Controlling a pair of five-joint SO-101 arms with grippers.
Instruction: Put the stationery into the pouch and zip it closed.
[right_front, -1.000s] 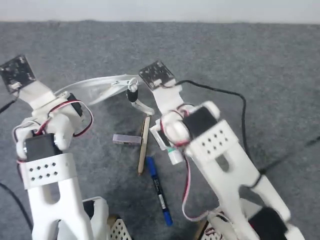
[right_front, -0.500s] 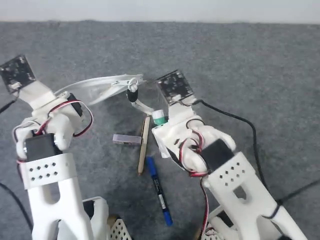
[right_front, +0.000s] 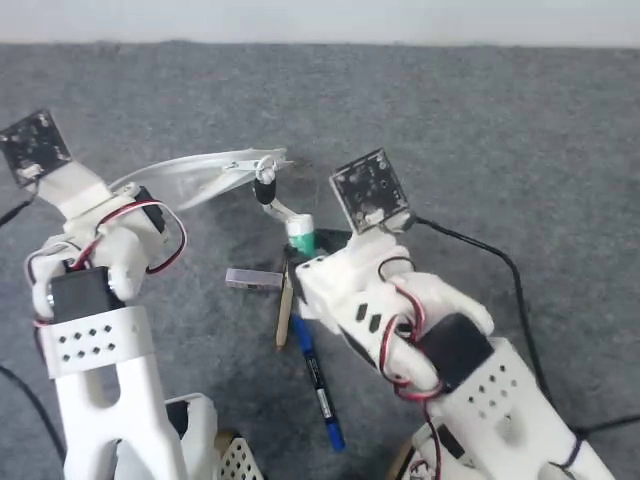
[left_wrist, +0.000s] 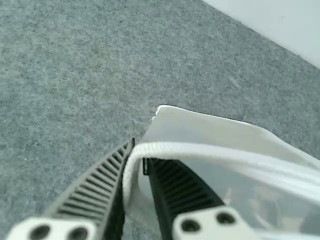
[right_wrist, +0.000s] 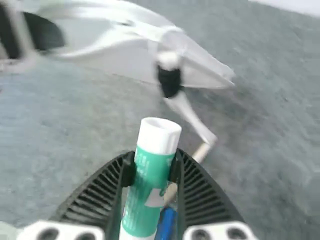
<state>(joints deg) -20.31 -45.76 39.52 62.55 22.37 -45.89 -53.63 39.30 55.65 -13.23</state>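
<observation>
Grey carpet-like worktop (right_front: 520, 130). Left gripper (left_wrist: 139, 152) has its fingers clamped on the zipper-edge corner of the clear pouch (left_wrist: 215, 145), which it holds up off the worktop. Right gripper (right_wrist: 153, 156) has its fingers clamped on a green-white glue stick (right_wrist: 149, 175), cap end near the black zipper pull (right_front: 265, 190), outside the pouch. Blue pen (right_front: 318, 380), flat wooden stick (right_front: 288, 295) and small purple-grey block (right_front: 250, 278) lie on the worktop between the arms.

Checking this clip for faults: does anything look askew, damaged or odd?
Nothing stands out. The left end effector pinches the pouch, the right end effector grips the glue stick, and the blue pen lies loose.
</observation>
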